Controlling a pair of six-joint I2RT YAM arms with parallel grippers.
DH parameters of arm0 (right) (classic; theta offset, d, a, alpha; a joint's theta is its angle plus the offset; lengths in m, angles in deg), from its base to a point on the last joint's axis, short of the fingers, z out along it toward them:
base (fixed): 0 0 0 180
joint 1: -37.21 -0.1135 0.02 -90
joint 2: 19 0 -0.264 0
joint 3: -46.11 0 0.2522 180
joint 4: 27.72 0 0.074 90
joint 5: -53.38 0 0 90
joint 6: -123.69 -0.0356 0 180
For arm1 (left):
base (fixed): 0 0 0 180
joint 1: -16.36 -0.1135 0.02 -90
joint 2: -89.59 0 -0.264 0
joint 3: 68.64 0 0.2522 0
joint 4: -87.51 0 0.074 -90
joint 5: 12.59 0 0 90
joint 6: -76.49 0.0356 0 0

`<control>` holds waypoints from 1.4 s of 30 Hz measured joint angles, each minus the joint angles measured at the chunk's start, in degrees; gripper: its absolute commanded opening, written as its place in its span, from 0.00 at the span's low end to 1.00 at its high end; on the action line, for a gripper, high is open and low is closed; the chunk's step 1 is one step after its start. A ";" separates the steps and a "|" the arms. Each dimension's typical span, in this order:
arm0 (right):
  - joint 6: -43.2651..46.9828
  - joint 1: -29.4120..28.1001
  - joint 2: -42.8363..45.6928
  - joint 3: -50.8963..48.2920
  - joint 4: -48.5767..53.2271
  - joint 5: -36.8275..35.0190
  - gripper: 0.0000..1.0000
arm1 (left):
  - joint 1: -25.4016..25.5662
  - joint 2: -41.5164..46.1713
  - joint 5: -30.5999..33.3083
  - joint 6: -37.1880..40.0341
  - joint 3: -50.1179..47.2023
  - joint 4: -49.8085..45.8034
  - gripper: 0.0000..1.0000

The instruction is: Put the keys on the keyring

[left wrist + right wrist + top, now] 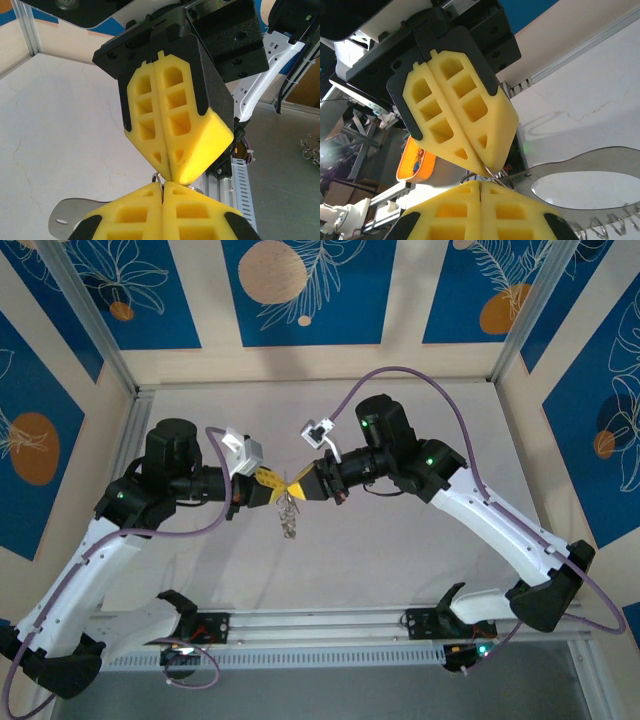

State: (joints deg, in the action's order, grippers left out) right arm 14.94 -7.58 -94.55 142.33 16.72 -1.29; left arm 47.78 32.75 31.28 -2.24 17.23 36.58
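My left gripper (277,483) and right gripper (297,485) meet tip to tip above the middle of the table, both shut. In the left wrist view my left gripper (162,192) pinches a small thin wire loop, the keys (159,179), in its seam. The right gripper (172,175) touches that same spot from the opposite side. In the right wrist view the keys (466,176) poke out where the left gripper (487,170) meets my right gripper (480,186). I cannot tell if the right one grips them. The keyring (580,159), a flat grey hoop fringed with silvery pieces (605,227), hangs beneath the tips (288,515).
The pale table (400,560) lies well below the grippers. An aluminium rail (320,625) runs along the near edge between the arm bases. An orange container (412,162) sits beyond the table. Loose metal pieces (312,147) lie at the right.
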 measured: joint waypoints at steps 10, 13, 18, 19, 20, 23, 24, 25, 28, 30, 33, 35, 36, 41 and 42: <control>-1.49 -0.11 0.00 0.00 -1.07 -1.36 0.00 | 0.00 0.04 0.20 1.33 0.00 -1.38 0.00; -1.53 -0.11 0.00 0.00 -1.05 -2.25 0.00 | 0.00 0.04 0.35 1.33 0.00 -1.51 0.00; -1.90 -0.17 -0.09 0.07 -0.59 -3.21 0.00 | 0.00 0.09 0.81 1.31 0.00 -1.55 0.00; -1.88 -0.22 -0.17 0.11 -0.44 -3.28 0.00 | 0.00 0.09 0.85 1.31 0.00 -1.66 0.00; -1.88 -0.26 -0.35 0.31 -0.17 -3.30 0.00 | 0.00 0.13 1.01 1.31 0.00 -1.84 0.00; -1.88 -0.48 -0.94 1.01 0.79 -3.87 0.00 | 0.00 0.17 1.60 1.31 -0.07 -2.14 0.00; -1.88 -0.48 -1.11 1.18 1.14 -3.98 0.00 | 0.00 0.20 1.75 1.31 -0.09 -2.32 0.00; -1.86 -0.57 -1.20 1.31 1.49 -4.09 0.00 | 0.00 0.22 1.84 1.31 -0.09 -2.47 0.00; -1.88 -0.63 -1.64 1.92 2.56 -4.55 0.00 | 0.00 0.31 2.01 1.31 -0.26 -2.73 0.00; -1.86 -0.63 -1.92 2.12 3.45 -5.11 0.00 | 0.00 0.52 2.40 1.31 -0.50 -2.78 0.00; -1.90 -0.61 -2.32 2.21 5.07 -6.21 0.00 | 0.00 1.01 2.78 1.31 -0.87 -2.78 0.00; -1.88 -0.63 -2.71 2.27 5.46 -6.47 0.00 | 0.00 1.29 2.82 1.31 -1.27 -2.75 0.00; -1.88 -0.63 -2.95 2.32 5.66 -6.49 0.00 | 0.00 1.36 2.82 1.31 -1.49 -2.78 0.00; -1.90 -0.61 -3.43 2.36 6.10 -6.45 0.00 | 0.00 1.40 2.84 1.31 -1.97 -2.80 0.00; -1.90 -0.61 -3.43 2.38 6.12 -6.45 0.00 | 0.00 1.40 2.84 1.31 -1.99 -2.78 0.00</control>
State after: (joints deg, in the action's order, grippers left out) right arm 13.04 -8.19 -97.98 144.71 22.84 -7.74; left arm 47.78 34.15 34.12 -0.93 15.24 33.81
